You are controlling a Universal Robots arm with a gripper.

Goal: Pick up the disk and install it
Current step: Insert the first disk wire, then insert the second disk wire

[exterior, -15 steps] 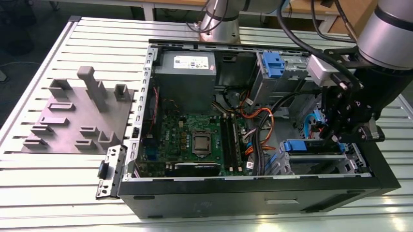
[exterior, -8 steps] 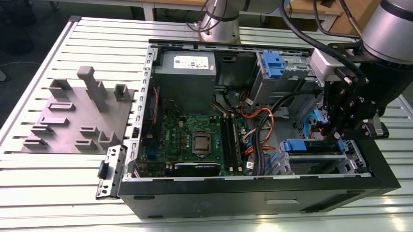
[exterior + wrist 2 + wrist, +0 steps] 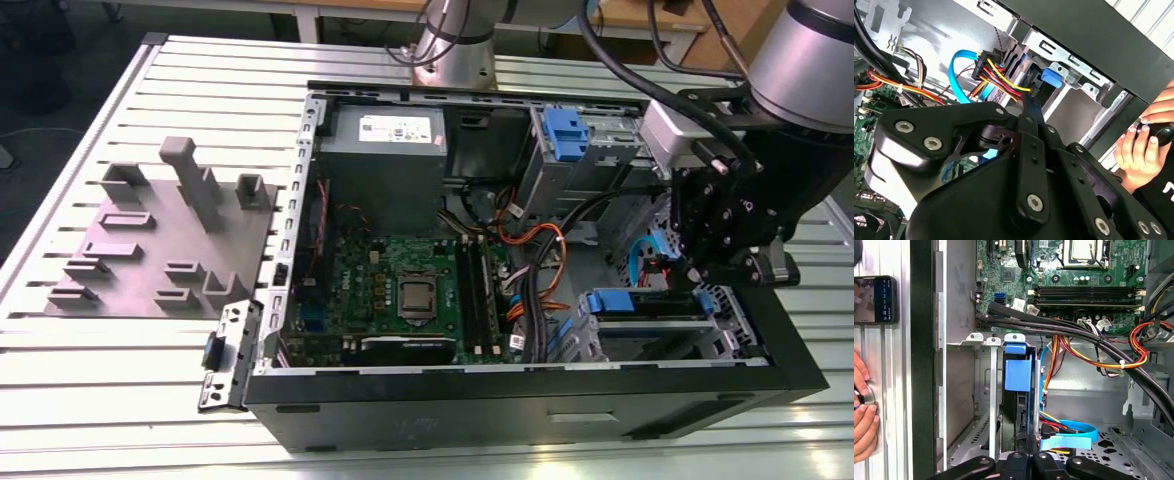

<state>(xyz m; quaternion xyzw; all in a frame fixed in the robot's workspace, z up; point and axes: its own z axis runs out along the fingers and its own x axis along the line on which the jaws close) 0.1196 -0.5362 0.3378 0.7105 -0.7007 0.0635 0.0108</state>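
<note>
Fingers are closed together on the rear edge of the disk, which is seated upright in the drive cage at the computer case corner. Cables are crowded just beside it; little free room is left.

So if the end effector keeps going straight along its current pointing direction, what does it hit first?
Most likely the disk in its blue plastic carrier bracket, seated on edge in the metal drive cage. In the first wrist view the end effector points at its near edge; the flat blue data cable lies alongside. Depth is unclear.
</note>
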